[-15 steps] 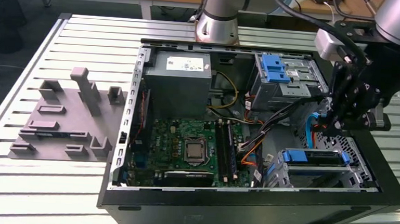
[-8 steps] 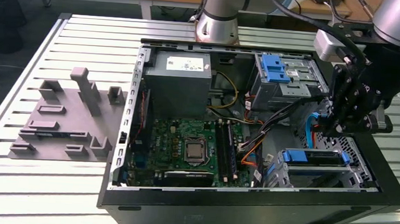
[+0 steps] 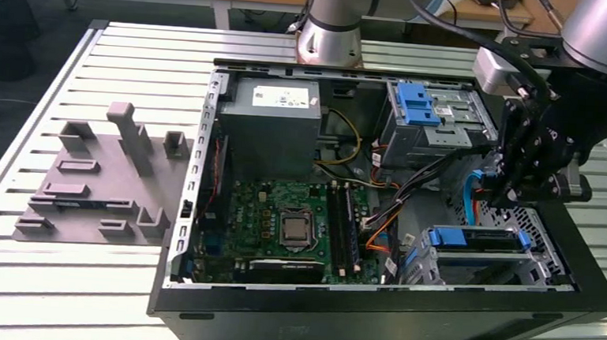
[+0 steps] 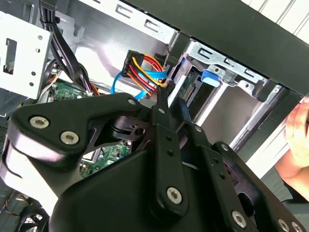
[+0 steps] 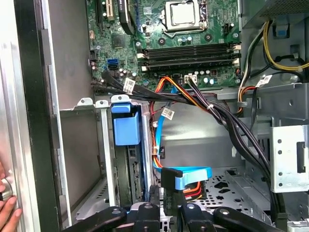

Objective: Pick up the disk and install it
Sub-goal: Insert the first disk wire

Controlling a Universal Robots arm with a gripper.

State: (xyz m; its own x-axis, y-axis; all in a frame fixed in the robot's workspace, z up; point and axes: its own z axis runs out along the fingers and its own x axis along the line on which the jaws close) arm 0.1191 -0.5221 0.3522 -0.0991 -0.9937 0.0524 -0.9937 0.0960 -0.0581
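Fingers [image 4: 161, 108]: drawn close together with the blue cable's black plug between them.
Gripper [image 3: 507, 194]: hangs low inside the open computer case [image 3: 379, 317], at the exterior view's right, just above the drive cage [image 5: 104, 159].
Disk [image 3: 478, 242]: sits in the drive cage, against the case wall at the exterior view's right; the gripper is near it but not touching it.
Disk, looks: in the first wrist view it shows edge-on as a dark slab between the cage's metal walls, topped by the blue carrier tab [image 5: 126, 126] (its label face is turned away, so I cannot describe it).
Step in hand: by my reading the install is at its close. The disk looks seated, and the gripper is part-closed on the blue cable's black plug beside it.
Seating: whether the carrier is fully home I cannot tell; the blue tab stands just proud of the cage rim.
Next move calls for: a straight, careful path, since a bundle of black cables [image 5: 203, 104] crosses just beyond the cage and a blue flat cable [image 5: 190, 175] lies right by the fingertips.
Risk: snagging either cable, or nudging the motherboard [image 3: 279, 224] nearby.
Bystander: a person's hand [image 5: 7, 203] is at the table's edge, beyond the case wall (worth minding).
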